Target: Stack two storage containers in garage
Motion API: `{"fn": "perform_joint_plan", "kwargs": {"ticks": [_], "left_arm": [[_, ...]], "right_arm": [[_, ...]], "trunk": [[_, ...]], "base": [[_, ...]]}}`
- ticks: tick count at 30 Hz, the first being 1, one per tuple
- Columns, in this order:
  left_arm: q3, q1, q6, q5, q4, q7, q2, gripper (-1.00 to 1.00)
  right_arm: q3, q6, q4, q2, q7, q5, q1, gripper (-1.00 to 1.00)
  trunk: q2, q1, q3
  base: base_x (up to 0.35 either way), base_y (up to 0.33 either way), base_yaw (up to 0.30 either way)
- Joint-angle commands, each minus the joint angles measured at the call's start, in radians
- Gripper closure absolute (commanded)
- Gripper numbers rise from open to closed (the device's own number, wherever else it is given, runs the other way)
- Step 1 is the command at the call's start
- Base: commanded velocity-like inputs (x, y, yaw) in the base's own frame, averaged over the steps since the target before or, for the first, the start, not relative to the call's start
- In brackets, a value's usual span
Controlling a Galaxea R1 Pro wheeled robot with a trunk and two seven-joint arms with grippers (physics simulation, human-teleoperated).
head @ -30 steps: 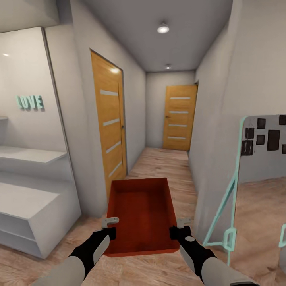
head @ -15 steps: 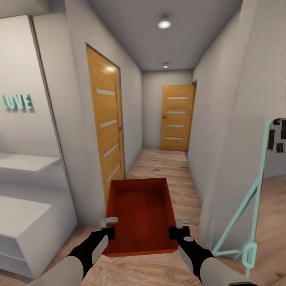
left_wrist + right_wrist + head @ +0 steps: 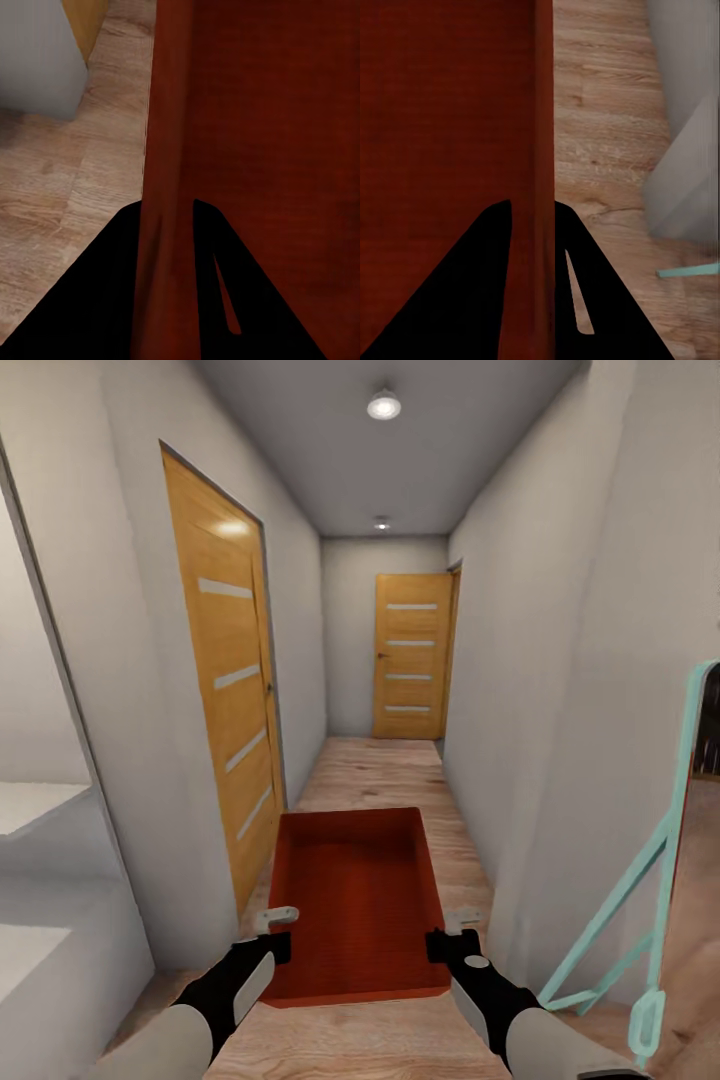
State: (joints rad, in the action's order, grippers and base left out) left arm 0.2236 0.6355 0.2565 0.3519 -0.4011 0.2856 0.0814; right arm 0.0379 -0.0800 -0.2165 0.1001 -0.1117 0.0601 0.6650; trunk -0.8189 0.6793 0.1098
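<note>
One orange-red storage container (image 3: 356, 895), lidless and empty, hangs in front of me above a light wood plank floor in a narrow hallway. My left gripper (image 3: 277, 932) is shut on its left wall, my right gripper (image 3: 447, 932) on its right wall. The left wrist view shows the thin red wall (image 3: 166, 172) pinched between two dark fingers (image 3: 112, 300). The right wrist view has the other wall (image 3: 542, 150) clamped the same way between its dark fingers (image 3: 480, 300).
White walls close in on both sides of the hallway. A wooden door (image 3: 228, 690) with frosted strips stands on the left, another door (image 3: 410, 656) at the far end. A mint-green framed stand (image 3: 660, 860) leans at the right. White shelving (image 3: 40, 920) sits at the left.
The view has advanced into the hallway: the left door and walls are nearer, the LOVE sign and most shelving slid out at left. Both grippers still hold the container the same way.
</note>
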Motion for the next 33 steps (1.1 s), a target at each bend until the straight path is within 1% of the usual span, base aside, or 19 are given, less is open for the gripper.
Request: {"fn": "perform_joint_plan", "kwargs": {"ticks": [1,7,15,27,33], "left_arm": [[-0.061,0.001,-0.005,-0.026,-0.005,0.024,-0.052,1.0],[-0.06,0.001,-0.005,-0.026,-0.005,0.024,-0.052,1.0],[-0.061,0.001,-0.006,-0.025,-0.005,0.024,-0.054,1.0],[-0.061,0.001,-0.006,-0.025,-0.005,0.024,-0.055,1.0],[-0.061,0.001,-0.005,-0.025,-0.005,0.024,-0.055,1.0]], "right_arm": [[-0.021,-0.003,0.003,-0.007,-0.032,0.005,0.001,1.0],[-0.021,-0.003,0.003,-0.007,-0.032,0.005,0.001,1.0],[-0.021,-0.003,0.003,-0.007,-0.032,0.005,0.001,1.0],[-0.021,-0.003,0.003,-0.007,-0.032,0.004,0.001,1.0],[-0.021,-0.006,0.003,-0.007,-0.032,0.004,0.001,1.0]], "trunk": [[-0.001,0.001,0.002],[-0.001,0.001,0.002],[-0.001,0.001,0.002],[-0.001,0.001,0.002],[-0.001,0.001,0.002]], "base": [[0.31,0.142,-0.245],[0.318,0.084,-0.245],[0.323,0.008,-0.236],[0.323,0.0,-0.024],[0.324,0.075,0.0]]}}
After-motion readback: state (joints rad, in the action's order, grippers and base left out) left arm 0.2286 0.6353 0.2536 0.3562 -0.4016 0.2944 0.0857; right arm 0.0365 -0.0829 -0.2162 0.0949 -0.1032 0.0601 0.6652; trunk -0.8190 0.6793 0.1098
